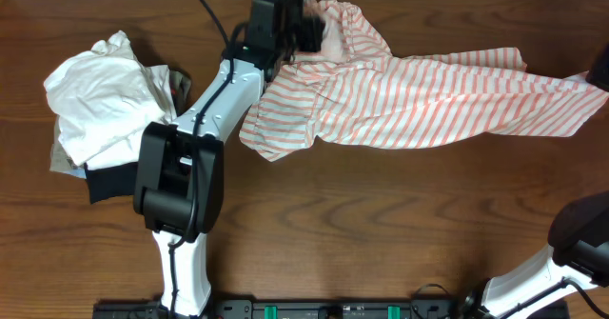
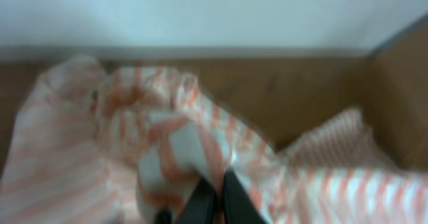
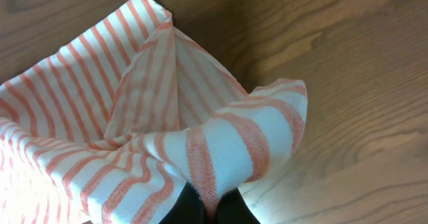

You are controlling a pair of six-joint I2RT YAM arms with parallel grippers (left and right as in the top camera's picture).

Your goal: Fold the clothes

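Observation:
The white shirt with salmon-orange stripes point(image 1: 419, 95) lies stretched across the far half of the wooden table point(image 1: 381, 224). My left gripper point(image 1: 297, 29) is at the shirt's upper left end, shut on a bunched fold of it point(image 2: 174, 150), with its fingertips point(image 2: 215, 196) pinched together in the cloth. My right gripper point(image 1: 599, 71) is at the shirt's far right end, and its fingers point(image 3: 210, 207) are shut on a striped edge point(image 3: 221, 150) lifted off the table. The dark blue label is hidden.
A plain white garment point(image 1: 105, 90) lies crumpled at the far left on top of a black folded garment point(image 1: 109, 181). A pale wall point(image 2: 200, 13) runs behind the table's far edge. The right arm's base point(image 1: 580, 243) stands at the front right.

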